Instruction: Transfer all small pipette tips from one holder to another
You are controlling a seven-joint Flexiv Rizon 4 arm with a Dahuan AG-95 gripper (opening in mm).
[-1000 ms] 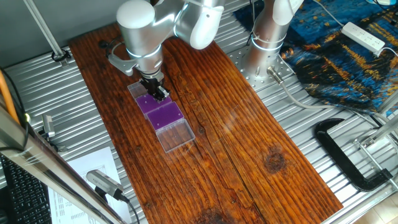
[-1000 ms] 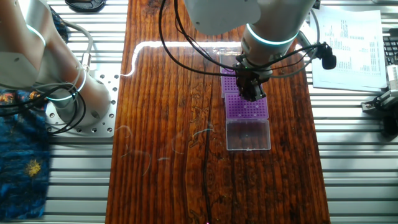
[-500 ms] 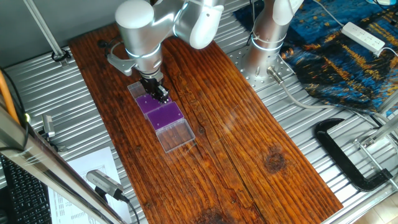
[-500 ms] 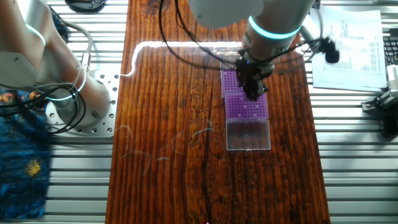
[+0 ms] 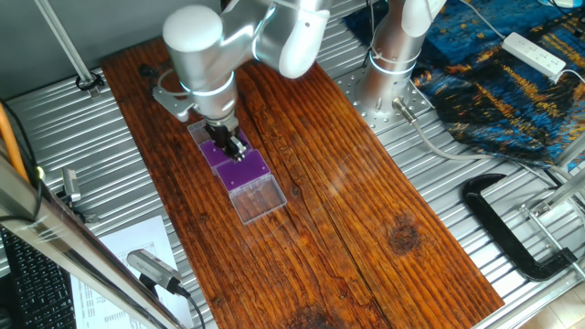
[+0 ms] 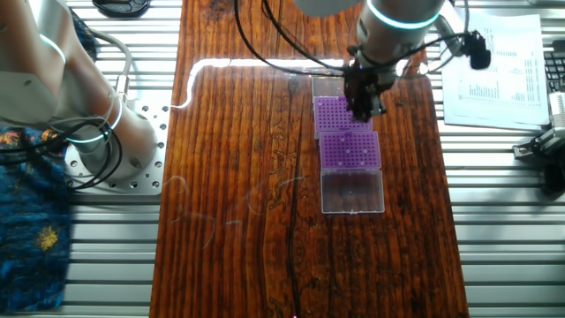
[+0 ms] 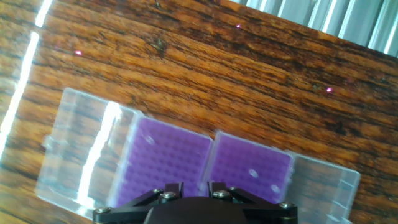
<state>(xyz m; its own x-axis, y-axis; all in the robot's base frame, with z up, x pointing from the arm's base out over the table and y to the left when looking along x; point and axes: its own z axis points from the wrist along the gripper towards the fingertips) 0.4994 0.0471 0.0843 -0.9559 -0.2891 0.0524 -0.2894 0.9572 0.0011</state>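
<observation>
Mid-transfer: gripper (image 6: 364,110) poised above the seam between two purple holders (image 7: 211,167), fingertip state impossible to tell. Pale tips (image 7: 252,173) seated in both racks. Next, by judgement: exact alignment over one hole.

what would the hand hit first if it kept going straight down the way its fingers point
Most likely the purple rack nearer the robot base. The hand hangs right over its edge, close to the seam with the other rack. Depth is unclear, so which hole cannot be told.
</observation>
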